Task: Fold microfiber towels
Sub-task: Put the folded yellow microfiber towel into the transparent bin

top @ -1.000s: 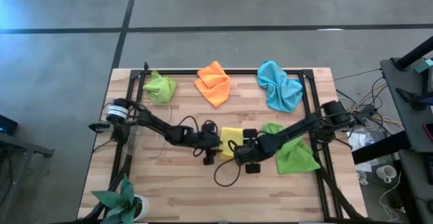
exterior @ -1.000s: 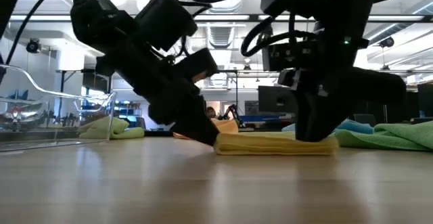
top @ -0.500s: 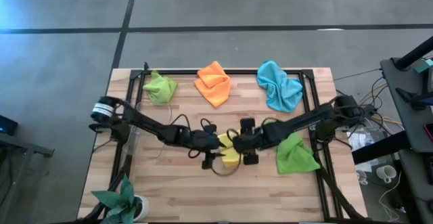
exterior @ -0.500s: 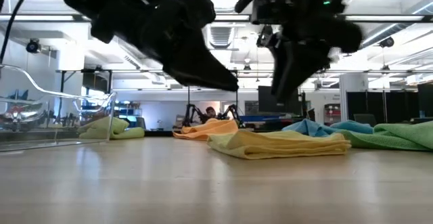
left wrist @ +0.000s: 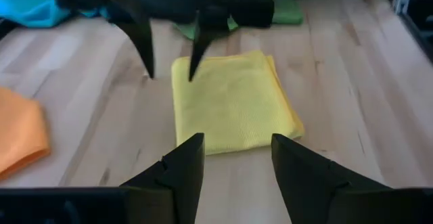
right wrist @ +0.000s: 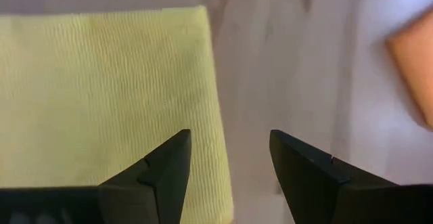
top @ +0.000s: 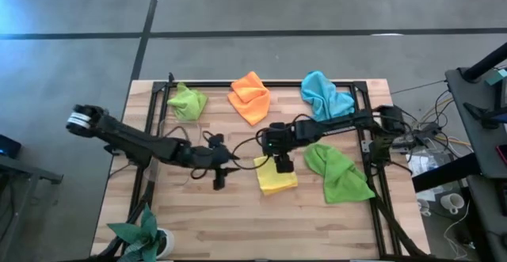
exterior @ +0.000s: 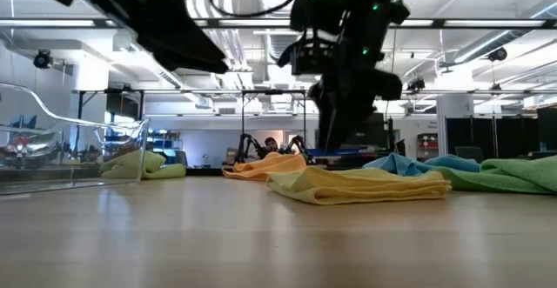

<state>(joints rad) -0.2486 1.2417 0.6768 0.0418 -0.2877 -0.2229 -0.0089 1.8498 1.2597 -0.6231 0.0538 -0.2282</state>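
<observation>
**High view: yellow towel lies folded, both grippers empty**

High view shows the yellow towel (top: 276, 176) lying flat and folded near the middle of the table (top: 198, 222). The right gripper (top: 280, 164) hangs over its far edge, fingers spread apart, holding nothing. The left gripper (top: 219, 175) is beside the yellow towel, fingers spread apart too, also holding nothing. Next to the yellow towel lies a green towel (top: 337, 172). Behind it lie the orange towel (top: 250, 96), blue towel (top: 325, 98) and lime towel (top: 187, 102).
</observation>
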